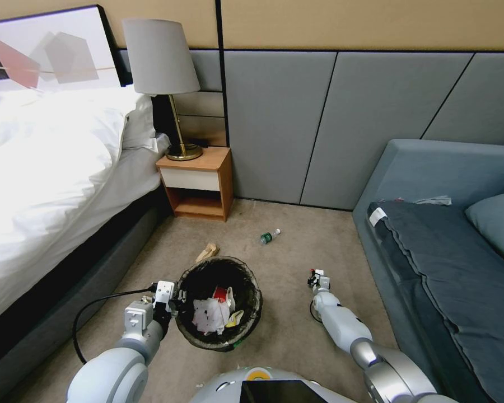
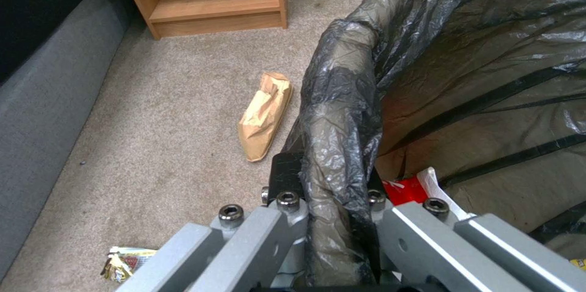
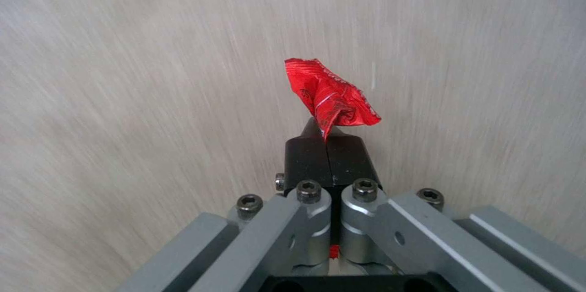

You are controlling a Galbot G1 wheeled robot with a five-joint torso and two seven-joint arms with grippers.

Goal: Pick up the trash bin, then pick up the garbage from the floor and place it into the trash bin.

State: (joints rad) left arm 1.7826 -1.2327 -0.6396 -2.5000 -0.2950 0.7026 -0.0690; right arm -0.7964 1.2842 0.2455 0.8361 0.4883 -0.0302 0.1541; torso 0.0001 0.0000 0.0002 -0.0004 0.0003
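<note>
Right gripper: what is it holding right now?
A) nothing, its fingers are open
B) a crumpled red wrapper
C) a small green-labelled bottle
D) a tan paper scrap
B: in the right wrist view the right gripper has its black fingertips pressed together on a crumpled red wrapper, lifted over the carpet, while the bottle and the tan paper scrap lie on the floor.

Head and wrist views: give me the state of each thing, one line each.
trash bin: upright, part filled, rim gripped
left gripper: shut on bin rim
right gripper: shut on red wrapper
tan paper scrap: on floor
bottle: lying on floor
yellow wrapper: on floor
</note>
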